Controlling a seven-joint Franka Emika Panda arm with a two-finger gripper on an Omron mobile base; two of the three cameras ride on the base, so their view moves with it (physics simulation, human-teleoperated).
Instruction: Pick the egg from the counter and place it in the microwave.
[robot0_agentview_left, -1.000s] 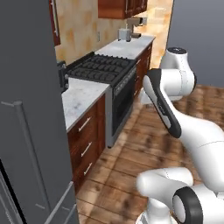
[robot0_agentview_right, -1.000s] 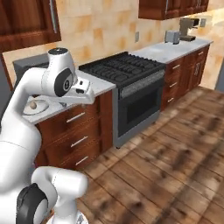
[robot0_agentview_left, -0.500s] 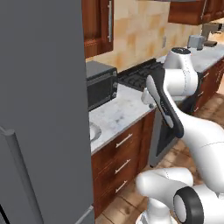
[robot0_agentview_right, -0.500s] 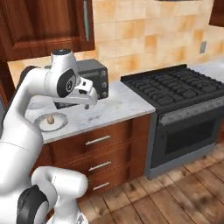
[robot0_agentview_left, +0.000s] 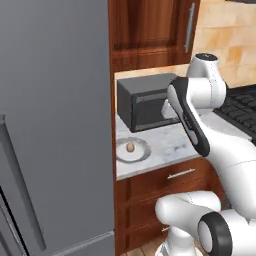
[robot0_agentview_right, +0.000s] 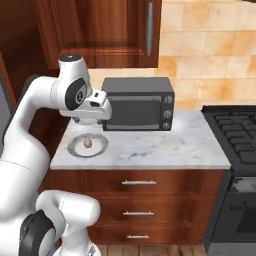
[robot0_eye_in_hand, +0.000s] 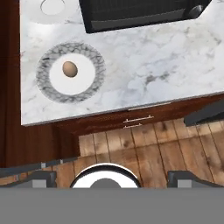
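Observation:
The small tan egg lies in the middle of a round plate with a grey-mottled rim. The plate sits at the left end of the white marble counter. My gripper hangs high above the counter's front edge, well clear of the egg, open and holding nothing. In the right base view my hand floats in front of a dark grey boxy microwave.
The dark boxy microwave stands on the counter behind the plate. A tall grey fridge borders the counter on the left and a black stove on the right. Wooden cabinets hang above, with drawers below.
The whole picture has shifted because the base drove along the kitchen. The counter with the plate, egg and dark microwave is now centred. The arm keeps the same pose.

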